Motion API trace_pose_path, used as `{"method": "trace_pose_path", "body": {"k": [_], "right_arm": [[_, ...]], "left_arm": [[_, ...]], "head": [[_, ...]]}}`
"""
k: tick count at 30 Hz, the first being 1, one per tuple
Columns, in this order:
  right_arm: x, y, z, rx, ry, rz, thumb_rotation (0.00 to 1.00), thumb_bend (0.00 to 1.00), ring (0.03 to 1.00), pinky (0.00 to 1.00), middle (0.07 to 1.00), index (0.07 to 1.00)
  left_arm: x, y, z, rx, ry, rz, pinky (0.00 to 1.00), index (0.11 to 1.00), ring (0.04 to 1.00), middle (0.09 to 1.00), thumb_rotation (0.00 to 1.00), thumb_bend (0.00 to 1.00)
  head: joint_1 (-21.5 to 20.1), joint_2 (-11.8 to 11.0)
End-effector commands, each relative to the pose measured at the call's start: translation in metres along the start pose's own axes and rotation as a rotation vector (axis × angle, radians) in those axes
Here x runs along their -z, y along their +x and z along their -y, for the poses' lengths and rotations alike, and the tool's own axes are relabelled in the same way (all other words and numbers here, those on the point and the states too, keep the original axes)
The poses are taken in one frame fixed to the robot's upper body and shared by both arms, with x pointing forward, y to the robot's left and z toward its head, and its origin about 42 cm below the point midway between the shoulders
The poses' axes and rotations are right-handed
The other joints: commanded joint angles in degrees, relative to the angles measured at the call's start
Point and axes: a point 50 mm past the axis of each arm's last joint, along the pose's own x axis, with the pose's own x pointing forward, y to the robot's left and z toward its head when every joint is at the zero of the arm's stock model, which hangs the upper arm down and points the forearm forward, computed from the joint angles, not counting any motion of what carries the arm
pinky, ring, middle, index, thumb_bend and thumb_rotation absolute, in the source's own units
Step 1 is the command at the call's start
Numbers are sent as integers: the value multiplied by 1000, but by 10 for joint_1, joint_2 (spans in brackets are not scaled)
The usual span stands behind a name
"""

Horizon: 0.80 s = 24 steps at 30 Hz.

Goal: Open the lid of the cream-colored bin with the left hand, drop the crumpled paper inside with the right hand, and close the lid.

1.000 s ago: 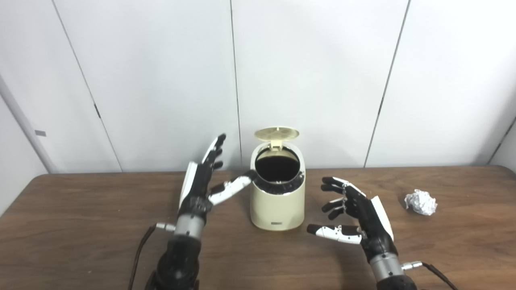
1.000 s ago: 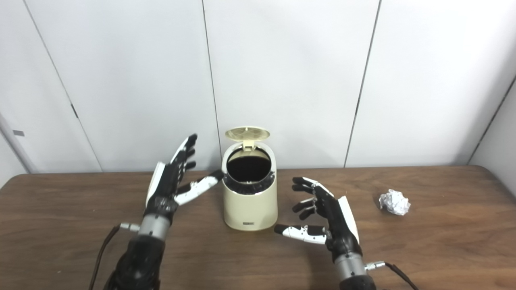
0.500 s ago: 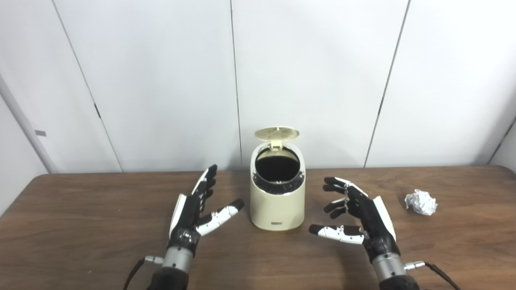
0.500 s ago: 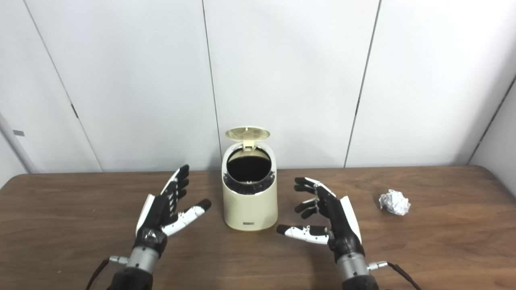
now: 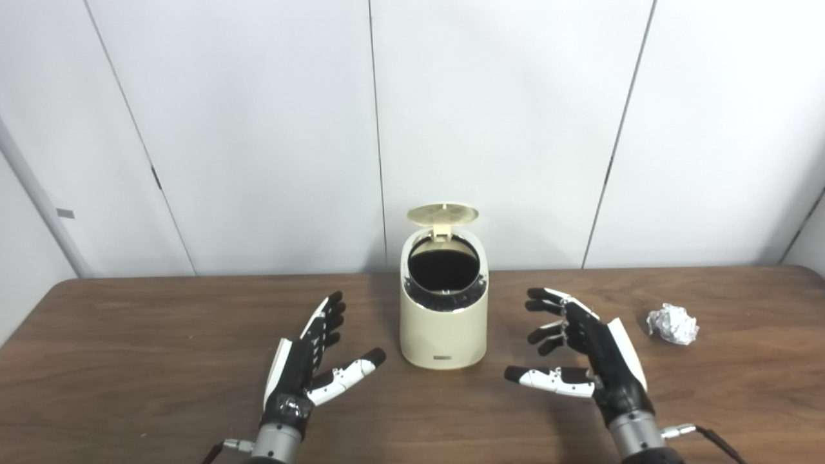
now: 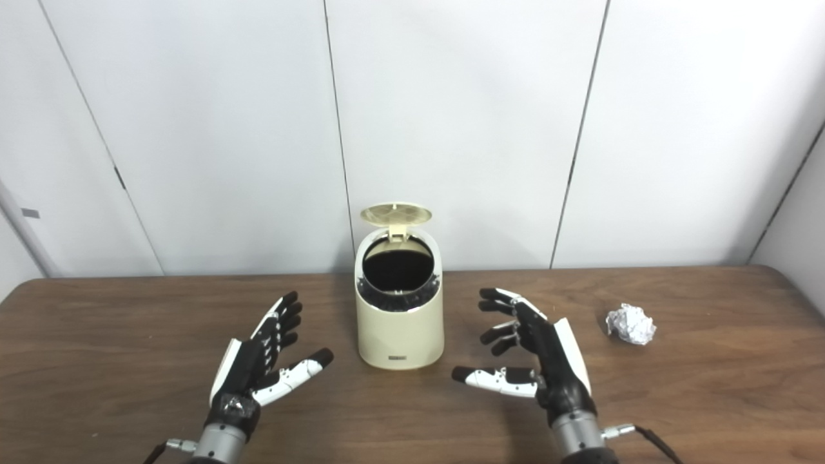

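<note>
I'm hovering both hands empty, fingers spread: the crumpled silvery-white paper ball (image 5: 673,324) is lying off to my right hand's (image 5: 596,361) outer side, well apart from the open-lidded cream-colored bin (image 5: 443,316); my left hand (image 5: 308,364) is farther away.

No readable text anywhere I look. Only candidate: small dark label (image 5: 442,357) low on front of bin (image 5: 443,322), too small and blurred for me to make out letters. Small grey tag (image 5: 64,212) on wall panel at far left, blank or illegible from here.
</note>
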Motion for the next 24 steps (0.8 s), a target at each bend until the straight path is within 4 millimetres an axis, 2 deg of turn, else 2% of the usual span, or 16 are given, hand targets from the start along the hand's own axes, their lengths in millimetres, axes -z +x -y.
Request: {"method": "trace_pose_path", "body": {"k": [1,3,5,6,9,15,18,21,24], "right_arm": [[-23,16,24,-10,-66,85,30,760,560,481,751,772],[-29,21,38,-50,-146,71,34,767,564,467,758,782],[-36,26,52,-96,-251,52,89,763,588,463,774,801],[-39,29,58,-113,-297,45,73,786,596,456,770,790],[-47,40,81,-157,-462,16,128,791,624,493,769,790],[-47,64,124,-188,-633,-22,87,825,677,534,801,769],[-49,75,138,-183,-716,-61,128,830,692,543,798,763],[-57,83,148,-190,-789,-84,90,828,733,573,807,755],[-66,91,155,-194,-840,-114,66,834,794,663,832,753]], "left_arm": [[-20,8,-4,-13,-1,94,913,992,921,930,316,868],[-18,9,-5,-18,4,94,892,984,903,921,321,876],[-17,9,-6,-18,12,92,873,975,889,909,325,866],[-16,9,-6,-19,16,90,874,971,886,905,324,855],[-14,10,-8,-25,16,83,870,955,878,897,320,854],[-11,11,-17,-25,37,80,811,913,850,871,310,858],[-10,12,-22,-12,47,88,797,910,844,866,271,825],[-10,13,-26,-10,59,94,797,903,840,865,243,808],[-9,14,-30,-11,66,91,806,906,840,862,208,778]], "head": [[-10,-2],[-26,-8],[-35,-11],[-47,-17],[-74,-27],[-128,-43],[-158,-53],[-171,-58],[-184,-62]]}}
